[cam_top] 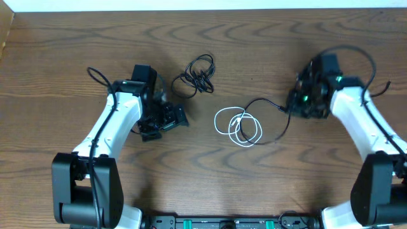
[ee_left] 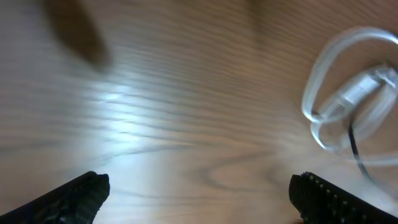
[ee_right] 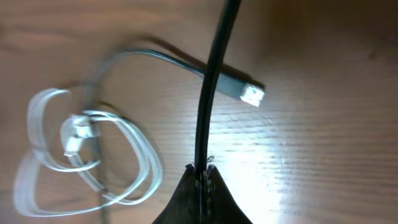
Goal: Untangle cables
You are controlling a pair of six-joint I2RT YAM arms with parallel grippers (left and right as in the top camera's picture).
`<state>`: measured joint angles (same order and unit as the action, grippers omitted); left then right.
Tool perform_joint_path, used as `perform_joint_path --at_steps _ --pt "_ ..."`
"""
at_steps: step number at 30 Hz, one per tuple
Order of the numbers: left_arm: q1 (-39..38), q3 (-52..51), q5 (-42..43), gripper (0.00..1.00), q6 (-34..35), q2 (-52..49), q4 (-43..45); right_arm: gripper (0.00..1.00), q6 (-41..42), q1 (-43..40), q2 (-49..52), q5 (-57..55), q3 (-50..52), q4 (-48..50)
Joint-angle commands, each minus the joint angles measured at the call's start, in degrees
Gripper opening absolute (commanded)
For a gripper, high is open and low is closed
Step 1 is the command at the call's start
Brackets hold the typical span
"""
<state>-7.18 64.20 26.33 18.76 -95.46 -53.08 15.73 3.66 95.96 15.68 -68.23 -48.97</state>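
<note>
One black cable (cam_top: 199, 73) lay freed; right fingers (ee_right: 186, 199) pinched the other cable (ee_right: 210, 93), overlapping the white cable (ee_left: 351, 93); left fingers (ee_left: 81, 196) gaped empty.

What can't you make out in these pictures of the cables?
- Left wrist view: the white cable is blurred and cut off by the right edge.
- Right wrist view: the black cable pinched in the right claw leaves past the top edge.
- Overhead: the coiled black cable has plugs too small to see.
</note>
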Motion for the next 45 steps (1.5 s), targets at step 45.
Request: perform_joint_path --at_steps 45 --pt "-23.7 30.9 1.6 0.98 -5.5 14.4 5.2 0.02 26.7 5.5 -4.5 11.9 -43.1 -16.8"
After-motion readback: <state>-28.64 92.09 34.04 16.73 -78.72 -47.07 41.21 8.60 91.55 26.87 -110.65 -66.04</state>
